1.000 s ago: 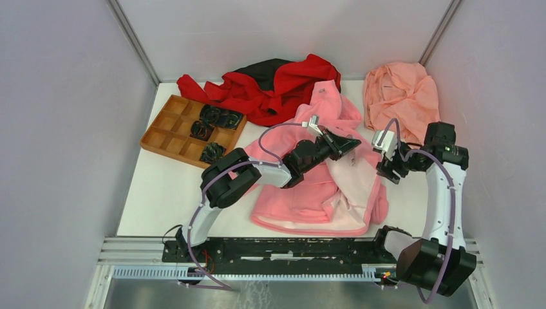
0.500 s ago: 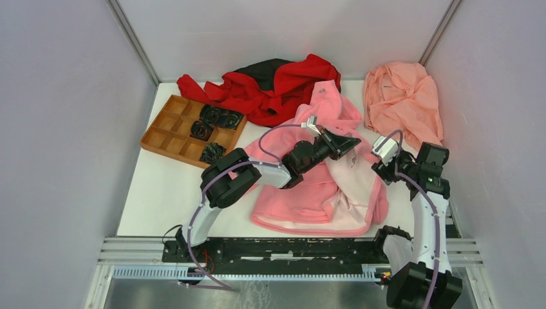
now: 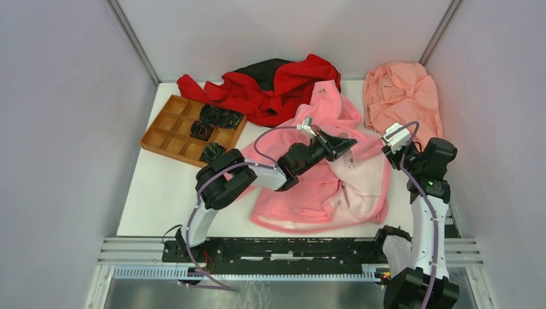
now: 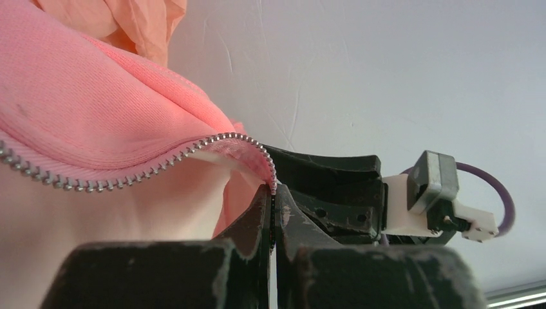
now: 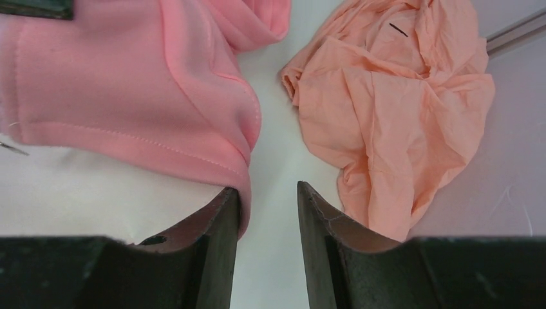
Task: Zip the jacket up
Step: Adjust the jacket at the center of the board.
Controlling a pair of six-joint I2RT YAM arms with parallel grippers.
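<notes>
Jacket (image 3: 302, 193): crumpled on the middle of the bench (image 3: 161, 193), front open, paler lining turned up, hood end toward the bench's far edge.
Zipper teeth (image 4: 161, 168): one row in view, running along a lifted front edge and down into the left jaws; the mating row and the pull cannot be made out (too small from above, hidden up close).
Left jaws: clenched on that toothed edge, holding it up off the bench's middle.
Right jaws: parted, well above the bench's right half, bare bench showing through the gap; the jacket's folded outer edge lies against the inner face of one finger (image 5: 206, 257), with no grip visible.
Neighbours: red-and-black garment (image 3: 277, 84) at the bench's far edge, touching the hood; peach cloth (image 3: 399, 96) at the bench's far right corner, just beside the right jaws; wooden tray (image 3: 169, 138) on the bench's left half, apart from the work.
Step in hand: by the look of it, securing the two sides of the front. One zipper edge is pinched, the other side is only being approached, and zipping proper is not yet begun.
Next move calls for: likely closing the right jaws on jacket cloth alone, well clear of the peach cloth, then pulling that side flat over the bench's right half so the second tooth row shows and its bottom end can be brought to the pinched edge.
</notes>
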